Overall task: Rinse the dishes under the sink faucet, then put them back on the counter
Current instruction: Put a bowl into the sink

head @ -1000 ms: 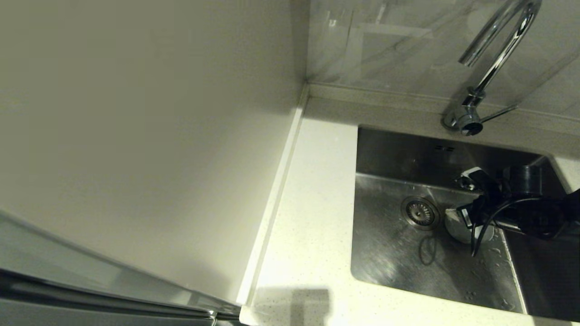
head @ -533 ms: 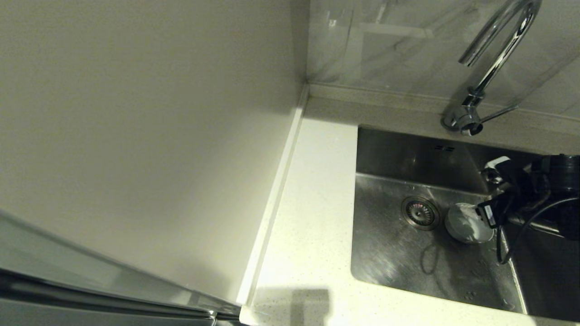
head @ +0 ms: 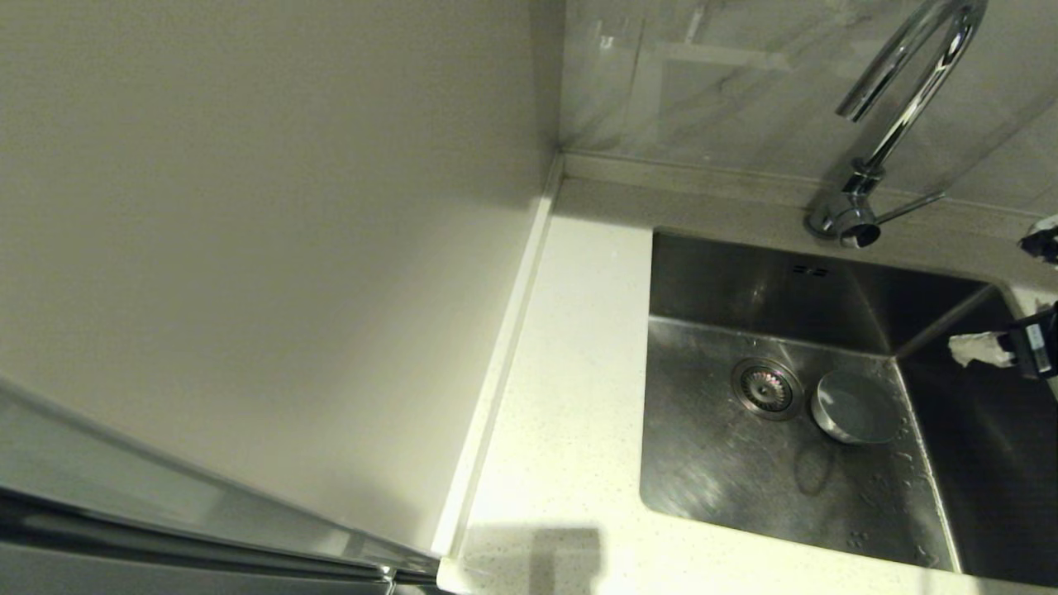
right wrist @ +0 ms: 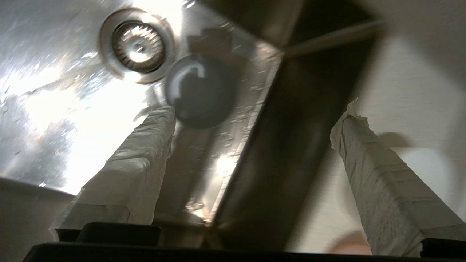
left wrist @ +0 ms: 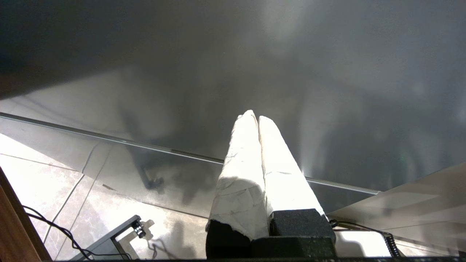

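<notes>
The mint bowl [head: 855, 406] sits alone on the floor of the sink [head: 719, 487], touching nothing but close beside the round drain strainer [head: 767, 387]. In the right wrist view the bowl [right wrist: 198, 91] lies beyond the fingertips, next to the strainer [right wrist: 137, 45]. My right gripper [head: 1012, 293] hangs open and empty over the sink's right rim, at the picture's right edge. Its taped fingers [right wrist: 138, 163] stand wide apart. A pale pink patch [right wrist: 349, 244] shows on the counter under this gripper, too little to name. My left gripper [left wrist: 255, 117] is parked, shut and empty.
The chrome gooseneck faucet [head: 905, 116] rises behind the sink, its thin lever [head: 909, 207] pointing right. A strip of speckled counter [head: 570, 397] runs left of the sink, bounded by a plain wall panel [head: 248, 248]. Water drops dot the sink floor.
My right gripper has let go of the mint bowl and drawn back up and to the right, out of the basin. The bowl has stayed beside the drain.
</notes>
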Robot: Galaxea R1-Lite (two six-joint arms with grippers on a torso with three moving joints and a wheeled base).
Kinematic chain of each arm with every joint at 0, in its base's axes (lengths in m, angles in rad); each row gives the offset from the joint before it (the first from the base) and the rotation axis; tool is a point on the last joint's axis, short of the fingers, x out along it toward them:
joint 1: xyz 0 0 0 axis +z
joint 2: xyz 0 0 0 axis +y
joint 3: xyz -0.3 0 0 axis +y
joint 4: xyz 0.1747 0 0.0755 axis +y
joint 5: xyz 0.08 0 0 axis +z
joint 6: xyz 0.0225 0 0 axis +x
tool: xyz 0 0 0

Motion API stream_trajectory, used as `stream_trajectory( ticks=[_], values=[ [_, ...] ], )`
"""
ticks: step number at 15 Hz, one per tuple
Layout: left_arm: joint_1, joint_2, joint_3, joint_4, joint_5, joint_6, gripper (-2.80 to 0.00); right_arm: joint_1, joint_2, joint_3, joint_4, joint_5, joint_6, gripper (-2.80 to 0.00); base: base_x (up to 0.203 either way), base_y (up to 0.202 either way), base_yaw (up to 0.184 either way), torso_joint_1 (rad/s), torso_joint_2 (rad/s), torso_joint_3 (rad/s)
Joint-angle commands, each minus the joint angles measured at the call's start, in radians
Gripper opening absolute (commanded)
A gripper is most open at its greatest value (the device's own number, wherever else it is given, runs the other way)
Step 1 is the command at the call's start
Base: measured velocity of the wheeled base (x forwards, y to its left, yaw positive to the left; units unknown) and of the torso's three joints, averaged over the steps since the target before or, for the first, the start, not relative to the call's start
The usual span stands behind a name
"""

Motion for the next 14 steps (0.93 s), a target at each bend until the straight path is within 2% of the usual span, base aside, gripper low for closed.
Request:
stream_trajectory(
  ticks=[1,3,6,9,14],
  values=[
    [0.0,-0.005,0.0,0.0,0.0,-0.001,-2.8,-0.088,0.007,-0.159,0.12,0.042,-0.014,0.0,0.0,0.0,0.0,0.0,0.0,0.0],
    [0.0,-0.003,0.0,0.0,0.0,-0.001,-2.8,-0.177,0.057,-0.244,0.177,0.069,-0.031,0.0,0.0,0.0,0.0,0.0,0.0,0.0],
    [0.0,-0.005,0.0,0.0,0.0,0.0,-2.8,-0.28,0.092,-0.258,0.185,0.1,-0.034,0.0,0.0,0.0,0.0,0.0,0.0,0.0],
    [0.0,-0.003,0.0,0.0,0.0,-0.001,-2.8,-0.401,0.167,-0.359,0.222,0.229,-0.034,0.0,0.0,0.0,0.0,0.0,0.0,0.0],
    [0.0,-0.004,0.0,0.0,0.0,-0.001,-2.8,-0.447,0.311,-0.563,0.479,0.303,-0.033,0.0,0.0,0.0,0.0,0.0,0.0,0.0]
  ],
)
